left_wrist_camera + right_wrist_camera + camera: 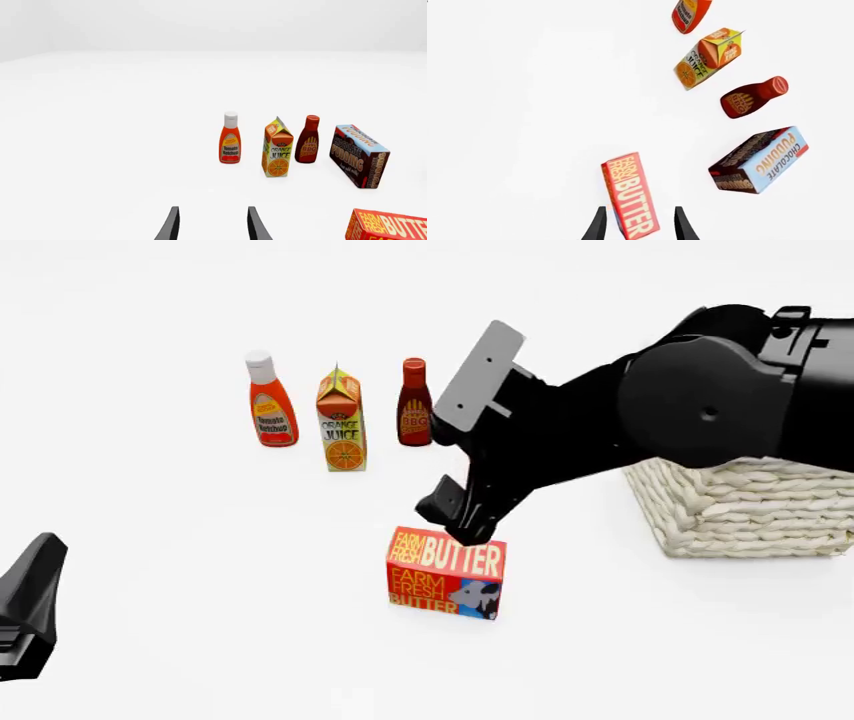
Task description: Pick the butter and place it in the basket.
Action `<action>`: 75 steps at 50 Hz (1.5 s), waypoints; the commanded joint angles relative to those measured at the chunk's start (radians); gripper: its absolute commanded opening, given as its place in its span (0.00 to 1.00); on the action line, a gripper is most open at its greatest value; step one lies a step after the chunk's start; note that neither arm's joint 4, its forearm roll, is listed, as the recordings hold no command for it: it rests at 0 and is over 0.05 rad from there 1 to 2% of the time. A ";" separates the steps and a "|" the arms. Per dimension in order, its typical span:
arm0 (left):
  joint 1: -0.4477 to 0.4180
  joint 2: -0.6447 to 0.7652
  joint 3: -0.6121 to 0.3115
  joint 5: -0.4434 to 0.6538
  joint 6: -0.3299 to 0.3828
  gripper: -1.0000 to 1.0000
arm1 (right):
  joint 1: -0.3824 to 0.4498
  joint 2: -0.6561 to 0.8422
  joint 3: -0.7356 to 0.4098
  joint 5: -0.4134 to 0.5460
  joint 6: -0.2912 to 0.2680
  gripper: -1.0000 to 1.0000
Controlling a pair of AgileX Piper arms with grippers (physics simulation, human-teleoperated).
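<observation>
Left wrist view: left pincer, 2 fingers spread, holding nothing; butter off to one side, apart from it.

Front view: butter standing on the counter near mid-counter, long axis across; right pincer directly above its top edge, clearly the nearer arm. Basket toward the counter's right edge.

Right wrist view: right pincer spread, fingers straddling the butter across its thin side, not yet pinching.

Right pincer points down, fingers spread; left pincer low, fingers apart
</observation>
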State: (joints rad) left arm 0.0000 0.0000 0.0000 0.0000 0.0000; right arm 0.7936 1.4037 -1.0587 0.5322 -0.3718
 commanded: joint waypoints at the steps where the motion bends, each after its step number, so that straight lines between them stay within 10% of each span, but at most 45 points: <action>1: 0.000 0.000 0.000 0.000 0.000 1.00 | 0.009 0.024 0.001 0.004 -0.007 1.00; 75: 0.000 0.000 0.000 0.000 0.000 1.00 | -0.023 0.184 -0.016 -0.056 -0.054 1.00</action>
State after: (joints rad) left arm 0.0000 0.0000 0.0000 0.0000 0.0000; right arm 0.7757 1.5690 -1.0742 0.4904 -0.4201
